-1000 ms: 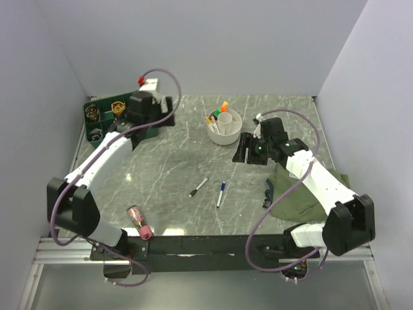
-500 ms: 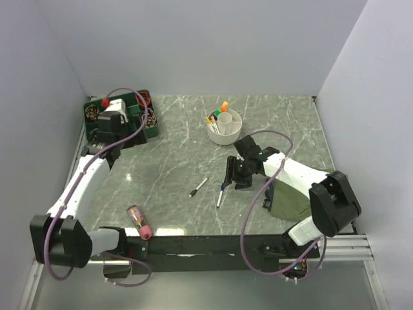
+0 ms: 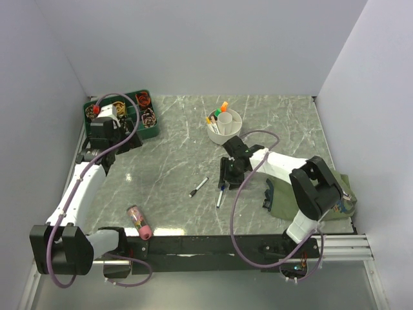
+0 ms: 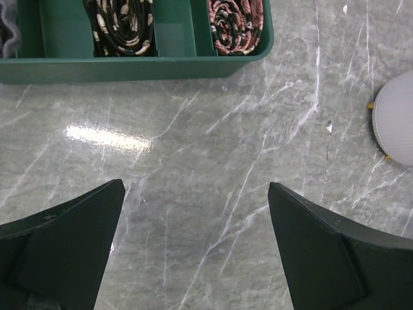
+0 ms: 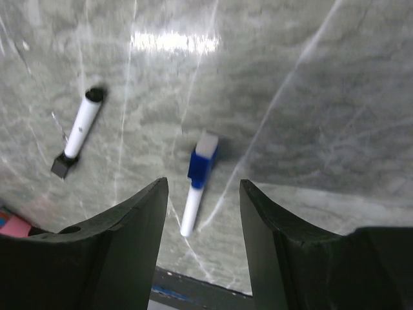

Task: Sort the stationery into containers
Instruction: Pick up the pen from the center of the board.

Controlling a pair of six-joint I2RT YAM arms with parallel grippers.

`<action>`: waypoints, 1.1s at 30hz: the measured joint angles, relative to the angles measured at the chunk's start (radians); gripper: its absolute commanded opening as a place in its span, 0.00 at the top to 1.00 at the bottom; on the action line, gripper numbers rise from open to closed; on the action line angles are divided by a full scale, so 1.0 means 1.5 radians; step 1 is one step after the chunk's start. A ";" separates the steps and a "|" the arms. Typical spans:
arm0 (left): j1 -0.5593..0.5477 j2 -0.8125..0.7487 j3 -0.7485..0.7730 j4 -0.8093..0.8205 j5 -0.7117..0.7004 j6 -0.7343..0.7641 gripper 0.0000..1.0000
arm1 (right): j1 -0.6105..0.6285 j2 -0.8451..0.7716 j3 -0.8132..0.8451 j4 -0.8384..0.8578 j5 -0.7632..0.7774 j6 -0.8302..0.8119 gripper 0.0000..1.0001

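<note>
A white pen with a blue cap [image 5: 198,184] [image 3: 221,194] lies flat on the marble table. My right gripper [image 5: 202,184] [image 3: 226,181] hangs over it, open, one jaw on each side and neither touching it. Left of it lies a white pen with black ends [image 5: 79,132] [image 3: 199,187]. A clear bottle with a pink lid [image 3: 139,221] rests near the front edge. The white round bowl [image 3: 232,129] [image 4: 397,126] at the back holds several pens with orange, green and yellow tips. My left gripper [image 4: 195,187] [image 3: 119,139] is open over bare table, just in front of the green tray.
The dark green tray [image 3: 122,126] [image 4: 142,61] with coiled bands sits at the back left. An olive-green cloth pouch [image 3: 335,197] lies at the right front, under the right arm. The table's front edge runs close below the blue-capped pen.
The right arm swung from beside the bowl towards the front, down over the blue-capped pen, its jaws narrowing. The left arm pulled back left to the front of the green tray.
</note>
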 measured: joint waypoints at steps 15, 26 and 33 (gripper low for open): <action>0.054 -0.002 0.000 -0.003 0.017 -0.034 0.01 | 0.024 0.072 0.057 -0.016 0.045 0.022 0.79; 0.064 -0.002 0.000 -0.002 0.041 -0.037 0.01 | 0.031 0.004 0.122 -0.052 0.083 -0.079 1.00; 0.064 0.048 0.003 0.006 0.090 -0.031 0.01 | 0.031 -0.221 0.128 0.108 0.079 -0.218 1.00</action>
